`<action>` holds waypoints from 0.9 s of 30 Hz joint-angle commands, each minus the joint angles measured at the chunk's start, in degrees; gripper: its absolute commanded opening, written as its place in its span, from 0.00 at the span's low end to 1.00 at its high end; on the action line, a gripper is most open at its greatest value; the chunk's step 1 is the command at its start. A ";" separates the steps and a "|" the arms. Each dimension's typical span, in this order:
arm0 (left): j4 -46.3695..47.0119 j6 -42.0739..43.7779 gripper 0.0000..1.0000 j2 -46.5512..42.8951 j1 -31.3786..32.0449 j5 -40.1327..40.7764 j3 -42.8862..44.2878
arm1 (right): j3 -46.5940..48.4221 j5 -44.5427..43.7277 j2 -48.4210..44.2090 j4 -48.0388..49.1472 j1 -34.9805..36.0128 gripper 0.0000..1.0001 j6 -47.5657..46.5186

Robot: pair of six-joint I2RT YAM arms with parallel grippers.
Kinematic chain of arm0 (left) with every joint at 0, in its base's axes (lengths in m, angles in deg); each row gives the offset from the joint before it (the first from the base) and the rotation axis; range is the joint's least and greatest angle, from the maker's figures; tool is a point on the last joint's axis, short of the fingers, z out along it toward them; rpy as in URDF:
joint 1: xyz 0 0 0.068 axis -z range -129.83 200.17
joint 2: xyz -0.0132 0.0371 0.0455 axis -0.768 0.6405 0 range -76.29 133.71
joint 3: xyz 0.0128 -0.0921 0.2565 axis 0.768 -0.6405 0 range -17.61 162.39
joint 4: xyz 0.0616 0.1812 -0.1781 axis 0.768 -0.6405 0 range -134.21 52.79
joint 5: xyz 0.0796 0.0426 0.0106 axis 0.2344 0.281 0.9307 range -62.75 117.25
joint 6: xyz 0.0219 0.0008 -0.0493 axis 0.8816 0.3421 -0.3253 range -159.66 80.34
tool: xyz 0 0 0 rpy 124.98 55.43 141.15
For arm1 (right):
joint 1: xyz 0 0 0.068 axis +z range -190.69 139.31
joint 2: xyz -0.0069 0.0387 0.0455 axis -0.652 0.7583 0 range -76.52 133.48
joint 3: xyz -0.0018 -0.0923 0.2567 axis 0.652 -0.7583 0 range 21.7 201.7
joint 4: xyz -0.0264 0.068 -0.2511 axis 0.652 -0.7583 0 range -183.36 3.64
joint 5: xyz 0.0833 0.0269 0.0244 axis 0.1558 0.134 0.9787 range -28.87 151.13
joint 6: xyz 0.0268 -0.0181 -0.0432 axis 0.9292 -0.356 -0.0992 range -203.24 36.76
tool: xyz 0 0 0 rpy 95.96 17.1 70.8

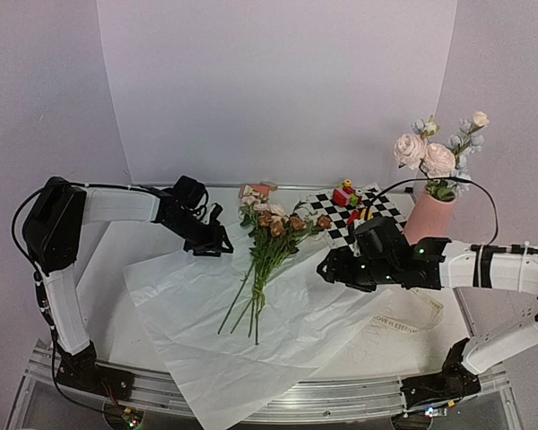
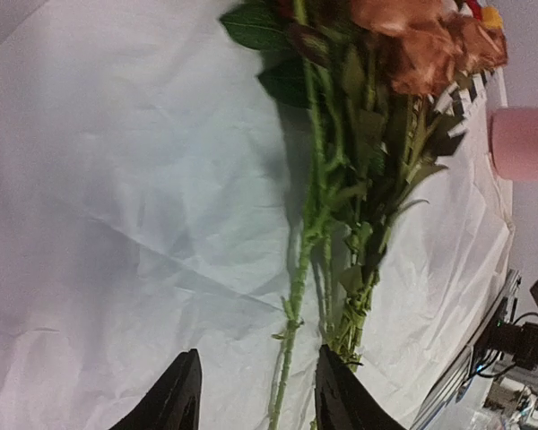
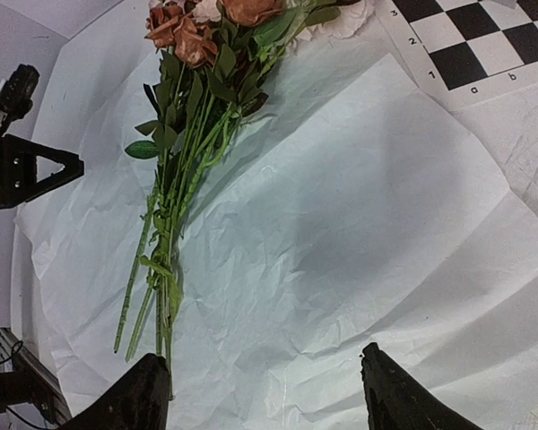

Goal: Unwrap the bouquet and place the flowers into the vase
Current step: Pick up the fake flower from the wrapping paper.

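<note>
Covering the white tabletop (image 1: 108, 255) before pale walls (image 1: 278, 90), one creased paper sheet (image 1: 206, 358) carries one flowers bundle (image 1: 271, 240) mid-frame; one pink vase (image 1: 428, 217) stands right; left hand (image 2: 255, 390) and right hand (image 3: 264, 394) gape, empty.

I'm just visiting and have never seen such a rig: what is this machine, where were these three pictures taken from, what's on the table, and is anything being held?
These are two robot arms, each with a two-finger gripper. One picture looks down from above and behind them; the other two come from cameras on the wrists, showing their own dark fingers. On the table lies a large creased white paper sheet, with a bunch of peach and pink roses on long green stems on it. Behind stand a tall pink vase already holding pale flowers and a black-and-white checkered board with small coloured blocks. The left gripper and the right gripper are open, holding nothing.
</note>
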 commanded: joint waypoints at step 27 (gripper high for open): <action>2.29 -1.71 0.39 5.13 11.29 -3.85 1.52 | 5.27 2.76 3.88 0.30 1.44 0.75 -1.91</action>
